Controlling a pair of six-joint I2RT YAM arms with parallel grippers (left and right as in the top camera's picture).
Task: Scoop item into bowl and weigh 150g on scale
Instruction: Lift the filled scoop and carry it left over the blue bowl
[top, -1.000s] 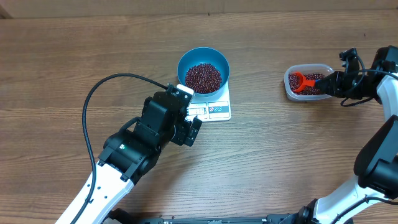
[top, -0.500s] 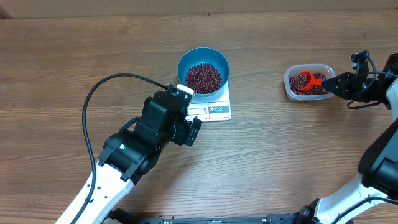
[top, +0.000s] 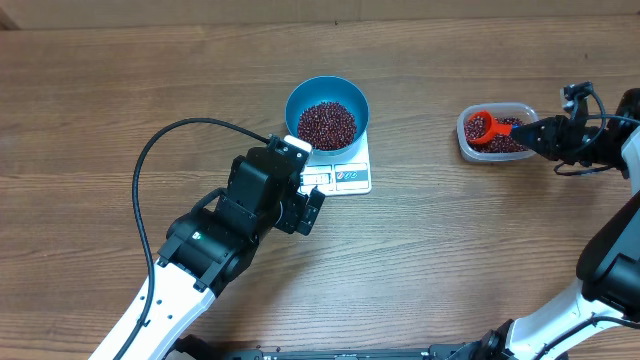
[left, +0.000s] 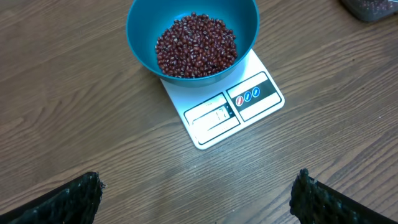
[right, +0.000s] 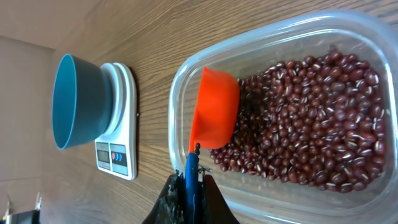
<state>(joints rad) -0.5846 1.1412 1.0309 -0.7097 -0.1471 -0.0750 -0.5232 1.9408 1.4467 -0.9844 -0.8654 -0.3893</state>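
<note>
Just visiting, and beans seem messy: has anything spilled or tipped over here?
Nothing stands out. The beans sit inside the blue bowl, upright on the scale; the rest lie in the clear tub with the red scoop. No loose beans show on the table.

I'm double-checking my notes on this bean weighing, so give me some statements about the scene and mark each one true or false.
1. The blue bowl sits on the scale with beans in it. True.
2. The right fingers are shut on the red scoop by its handle. True.
3. The scoop is over the bowl. False: it is in the clear tub, at the beans there.
4. The left fingers grip the scale. False: they are open and hold nothing, short of the scale.
</note>
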